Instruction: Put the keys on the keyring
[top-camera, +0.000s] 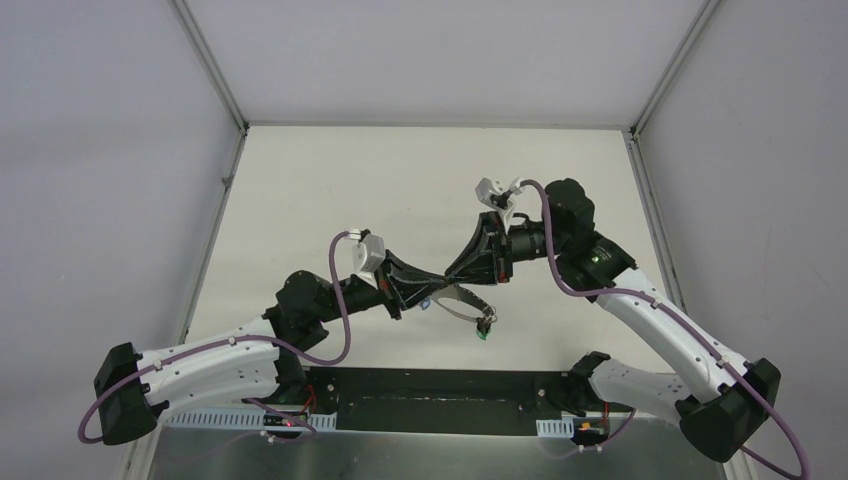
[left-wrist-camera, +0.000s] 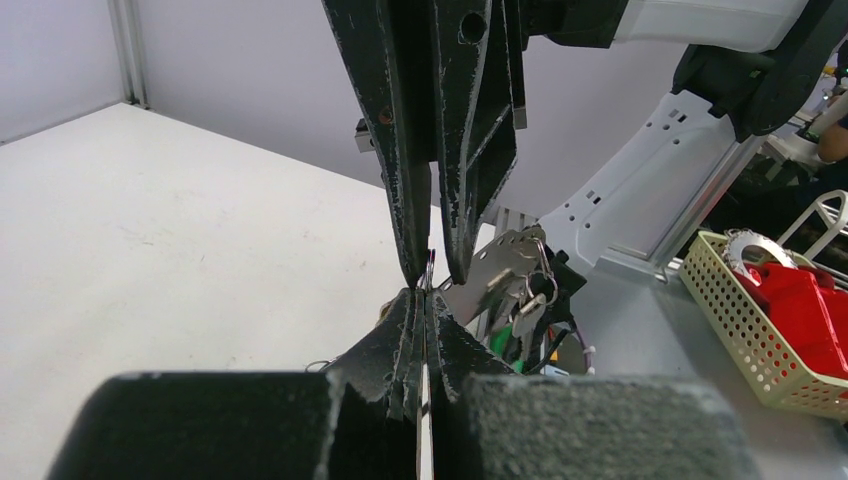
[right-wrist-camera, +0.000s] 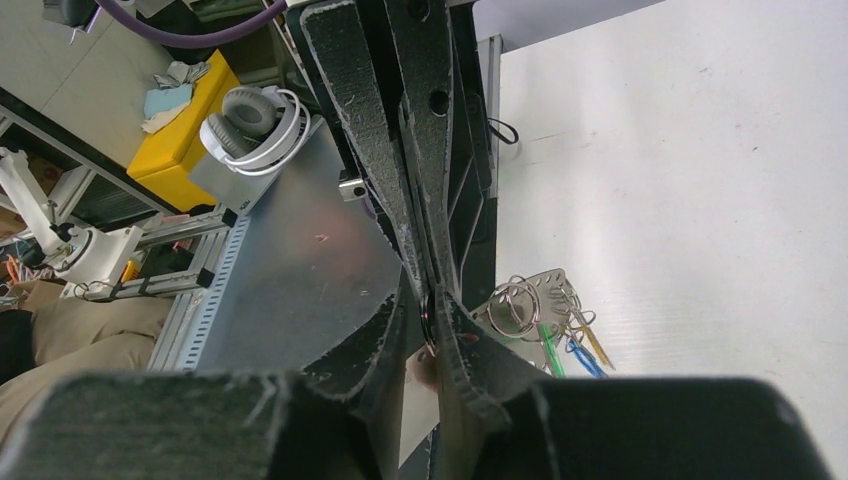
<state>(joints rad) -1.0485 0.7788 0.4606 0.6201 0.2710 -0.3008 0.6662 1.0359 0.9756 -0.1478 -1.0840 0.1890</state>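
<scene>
Both grippers meet tip to tip above the middle of the table. My left gripper (top-camera: 430, 287) (left-wrist-camera: 425, 300) is shut on a thin metal strip seen edge-on, which looks like the keyring's band. The grey keyring (top-camera: 463, 301) curves out from there and hangs to the right. A bunch of keys (top-camera: 485, 325) (left-wrist-camera: 525, 305) with a green tag dangles from it. My right gripper (top-camera: 451, 271) (right-wrist-camera: 430, 303) is slightly open around a small dark split ring (right-wrist-camera: 427, 318) with a pale flat piece below it, probably a key. Green, blue and yellow pieces (right-wrist-camera: 565, 340) hang on small rings beside the holed metal band (right-wrist-camera: 548, 283).
A black strip (top-camera: 430, 395) and metal rail run along the near table edge. A cream basket (left-wrist-camera: 745, 345) with red parts stands beyond that edge. White headphones (right-wrist-camera: 255, 115) and a yellow box (right-wrist-camera: 185, 120) lie off the table. White walls enclose the table.
</scene>
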